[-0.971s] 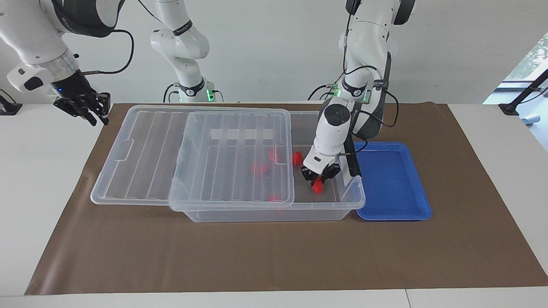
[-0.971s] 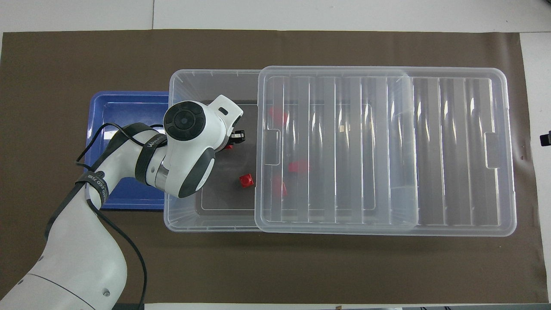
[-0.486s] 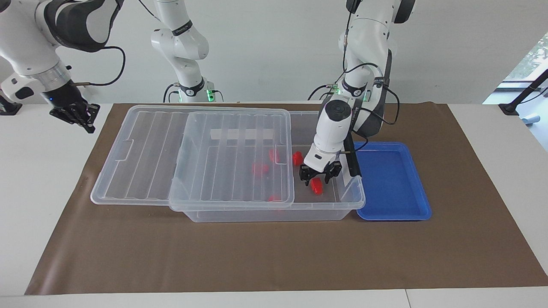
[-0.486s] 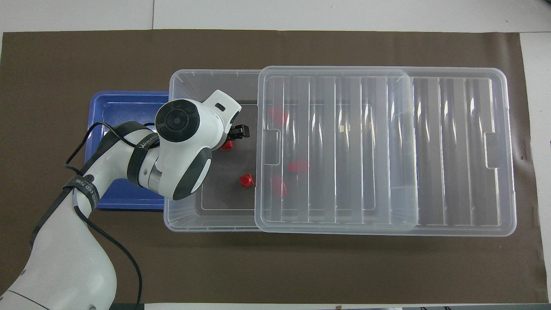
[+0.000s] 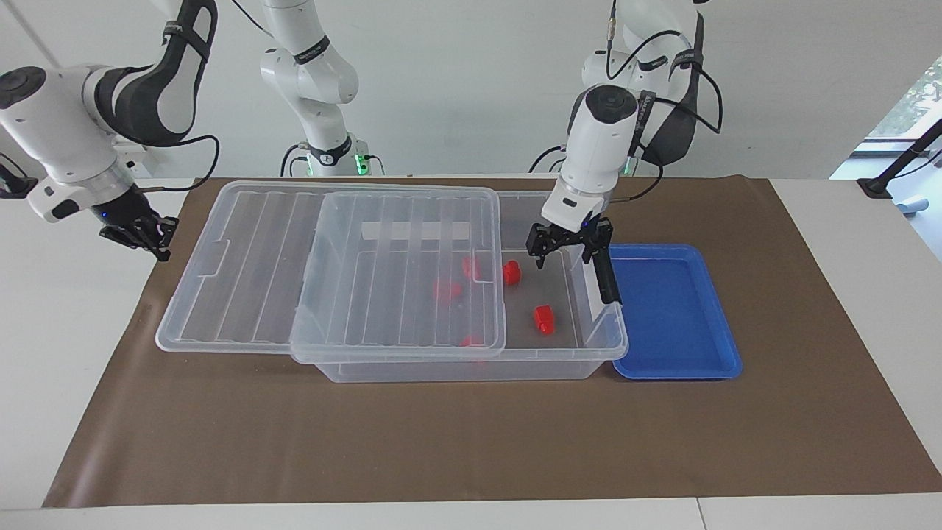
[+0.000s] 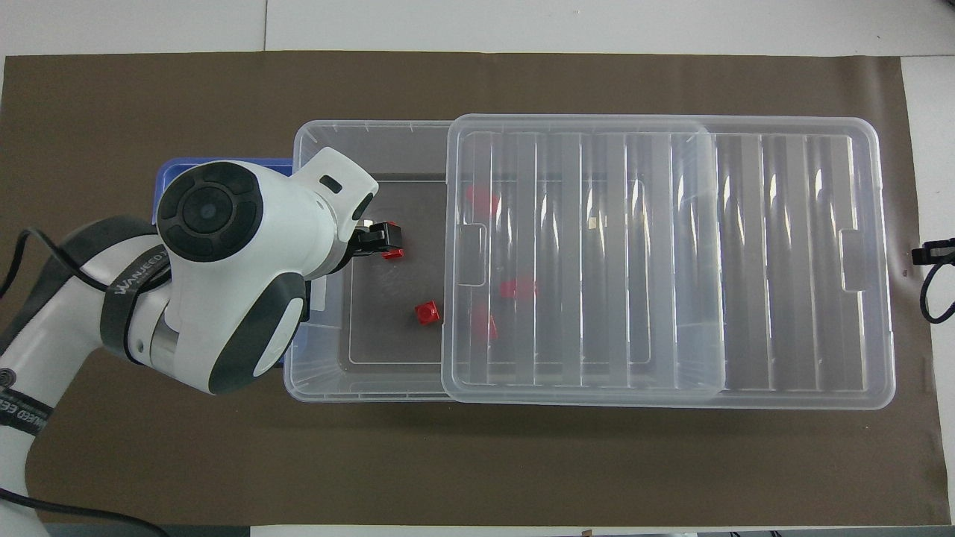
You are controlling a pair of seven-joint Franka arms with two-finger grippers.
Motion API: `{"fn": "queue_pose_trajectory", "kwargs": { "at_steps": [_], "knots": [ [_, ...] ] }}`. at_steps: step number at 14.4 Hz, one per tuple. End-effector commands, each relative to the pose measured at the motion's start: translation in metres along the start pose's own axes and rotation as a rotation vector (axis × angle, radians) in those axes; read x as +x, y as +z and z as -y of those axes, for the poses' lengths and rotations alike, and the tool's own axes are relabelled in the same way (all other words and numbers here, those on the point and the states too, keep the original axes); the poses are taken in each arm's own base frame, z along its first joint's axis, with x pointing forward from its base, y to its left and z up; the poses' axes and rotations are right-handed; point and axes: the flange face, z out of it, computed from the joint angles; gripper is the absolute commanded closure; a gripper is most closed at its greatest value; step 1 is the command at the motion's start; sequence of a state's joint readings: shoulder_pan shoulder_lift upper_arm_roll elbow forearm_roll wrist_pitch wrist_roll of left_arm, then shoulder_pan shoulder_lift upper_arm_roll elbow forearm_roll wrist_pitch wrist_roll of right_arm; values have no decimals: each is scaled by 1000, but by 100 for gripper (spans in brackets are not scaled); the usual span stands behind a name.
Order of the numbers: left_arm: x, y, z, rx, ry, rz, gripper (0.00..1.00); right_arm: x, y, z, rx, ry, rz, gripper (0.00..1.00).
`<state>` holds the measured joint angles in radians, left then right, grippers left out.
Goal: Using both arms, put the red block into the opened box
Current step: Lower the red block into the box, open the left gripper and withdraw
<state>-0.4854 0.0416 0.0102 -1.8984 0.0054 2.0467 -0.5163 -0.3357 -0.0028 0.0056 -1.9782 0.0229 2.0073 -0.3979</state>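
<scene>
The red block [image 5: 544,319] [image 6: 393,253] lies on the floor of the opened box [image 5: 471,368] [image 6: 328,142], in its uncovered part toward the left arm's end. My left gripper [image 5: 567,249] [image 6: 382,240] hangs open and empty above that part of the box, well clear of the block. A second red block [image 5: 511,273] [image 6: 427,312] rests nearer to the robots, and three more show through the lid [image 5: 257,258] [image 6: 783,261]. My right gripper [image 5: 147,237] [image 6: 932,253] waits shut and empty, low over the table beside the lid's end.
The ribbed clear lid is slid toward the right arm's end and covers most of the box. A shallow blue tray [image 5: 673,309] stands against the box at the left arm's end. A black latch [image 5: 605,280] sits on that end of the box. Two slimmer white arms stand at the robots' edge.
My left gripper opened and let the red block drop onto the box floor, then rose out of the box. My right gripper came down lower beside the lid.
</scene>
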Motion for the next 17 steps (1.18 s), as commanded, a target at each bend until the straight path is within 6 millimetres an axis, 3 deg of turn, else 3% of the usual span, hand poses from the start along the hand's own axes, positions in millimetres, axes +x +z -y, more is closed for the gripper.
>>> {"fn": "queue_pose_trajectory", "kwargs": {
  "at_steps": [1, 3, 10, 14, 17],
  "knots": [
    [13, -28, 51, 17, 13, 0, 0, 2, 0, 18, -13, -32, -8, 100],
    [26, -45, 76, 3, 11, 9, 0, 3, 1, 21, -12, -33, -6, 100],
    [56, -84, 167, -14, 86, 61, 0, 20, 2, 83, -3, 19, 8, 100],
    [60, -101, 203, -10, 113, 88, 0, 29, 2, 138, 0, 60, 15, 100],
    [59, -111, 223, -9, 130, 110, 0, 31, 2, 165, 1, 82, 15, 100]
  ]
}}
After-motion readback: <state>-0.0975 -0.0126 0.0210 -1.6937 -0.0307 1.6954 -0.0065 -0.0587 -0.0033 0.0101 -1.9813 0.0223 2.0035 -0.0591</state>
